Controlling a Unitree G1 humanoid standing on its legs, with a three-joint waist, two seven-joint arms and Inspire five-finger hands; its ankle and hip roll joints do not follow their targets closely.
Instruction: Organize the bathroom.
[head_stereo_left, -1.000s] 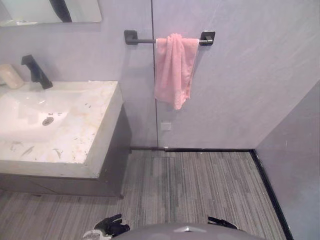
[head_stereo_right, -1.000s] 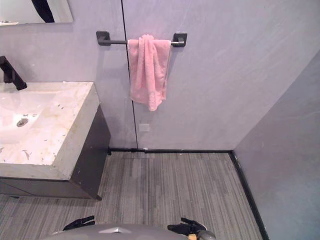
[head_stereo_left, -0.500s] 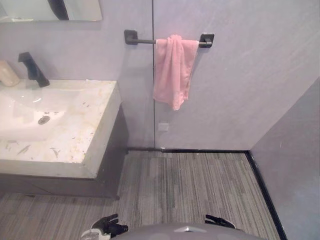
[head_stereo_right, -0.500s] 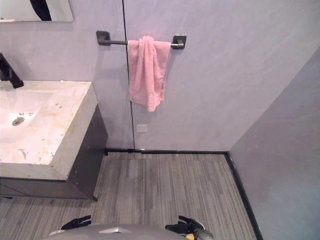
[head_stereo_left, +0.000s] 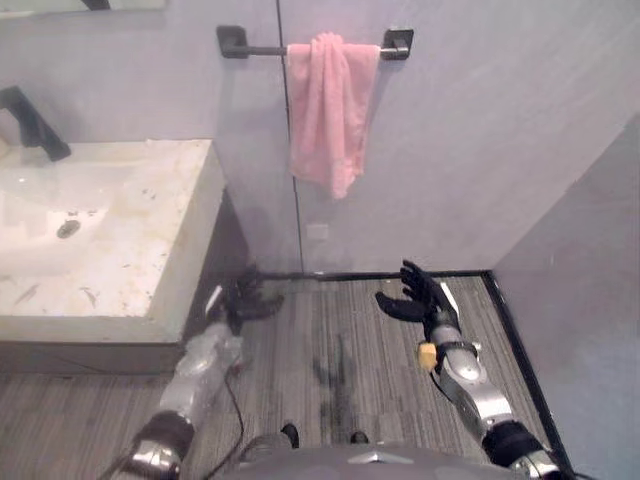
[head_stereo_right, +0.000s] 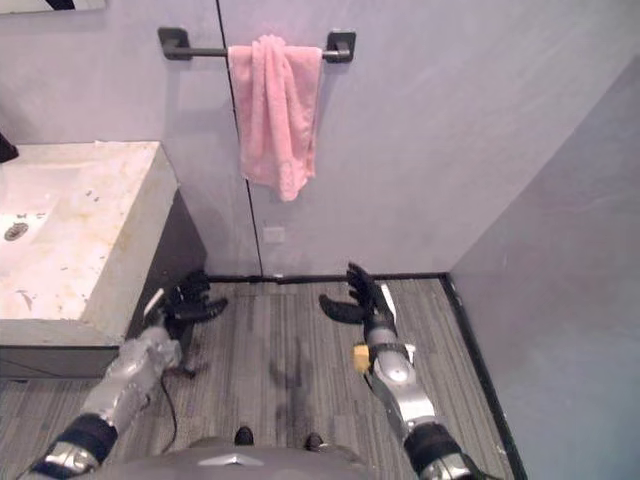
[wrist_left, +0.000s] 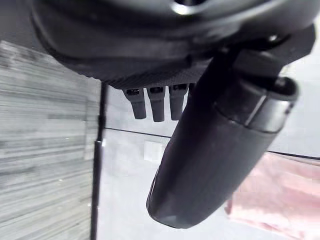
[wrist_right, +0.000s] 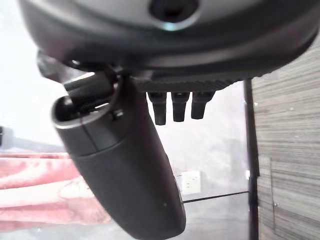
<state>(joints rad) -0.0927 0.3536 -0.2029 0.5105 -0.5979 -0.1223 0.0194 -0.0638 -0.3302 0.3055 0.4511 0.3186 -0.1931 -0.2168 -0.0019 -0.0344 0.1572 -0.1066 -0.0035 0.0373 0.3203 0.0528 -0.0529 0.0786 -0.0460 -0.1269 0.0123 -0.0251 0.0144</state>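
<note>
Both hands empty, towel untouched on its bar.

Fingers loose and spread on left hand (head_stereo_left: 243, 297) and right hand (head_stereo_left: 415, 297), holding nothing, raised over striped floor (head_stereo_left: 340, 340) below the wall. Pink towel (head_stereo_left: 330, 110) hangs bunched over the dark towel bar (head_stereo_left: 262, 49), well above both hands, right of the stone sink counter (head_stereo_left: 110, 240). Judged soft, light, limp; likely to slide on the bar. Best pinched at a hanging lower edge or at the fold on top.
</note>
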